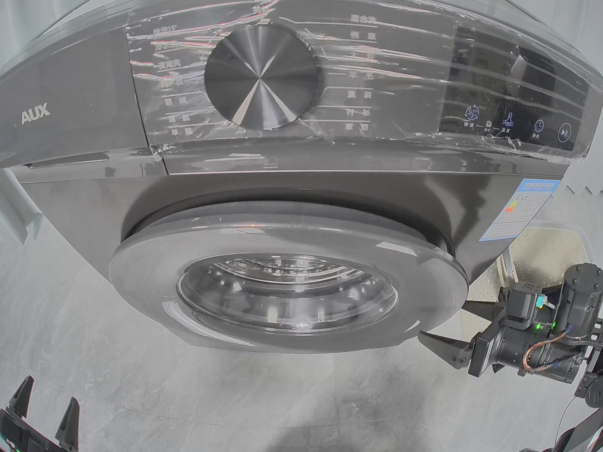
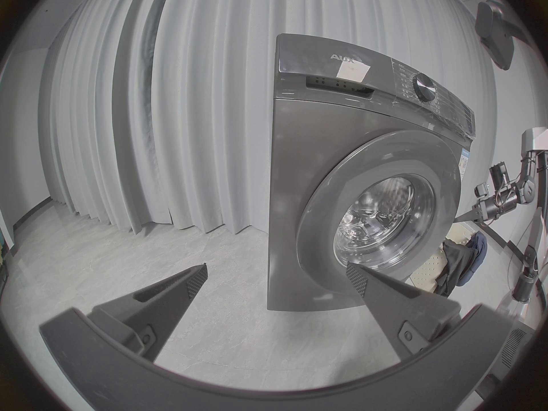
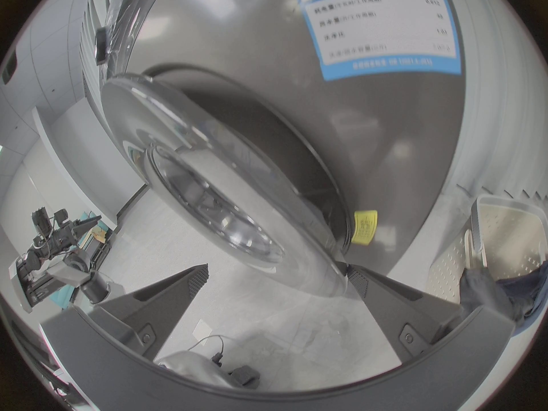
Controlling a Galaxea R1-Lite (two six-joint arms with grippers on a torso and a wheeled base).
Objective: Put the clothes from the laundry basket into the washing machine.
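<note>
Grippers first. Left gripper (image 1: 50,389) sits at the lower left corner of the head view, jaws spread with nothing between them, well apart from the door (image 1: 289,284). Right gripper (image 3: 275,272) is at the lower right of the head view, jaws also spread and empty. In the right wrist view one finger's tip lies just beside the door's lower rim; I cannot tell whether it touches.

Door is round and appears shut, its glass facing out toward the robot. Drum axis runs straight back into the washing machine (image 1: 94,177). Judgement: opening the door is the step in hand, and the right arm is clearly the nearer one. The rim lies directly ahead of its jaws, toward frame left in the head view.

Laundry basket (image 1: 553,252) stands on the floor at the right edge of the head view, just beside the machine and behind the right arm. Clothes (image 2: 456,261) are dark, with one bluish piece among them, draped over the basket's rim with their long axis hanging roughly vertical. None are in the drum yet, as far as the glass shows.
</note>
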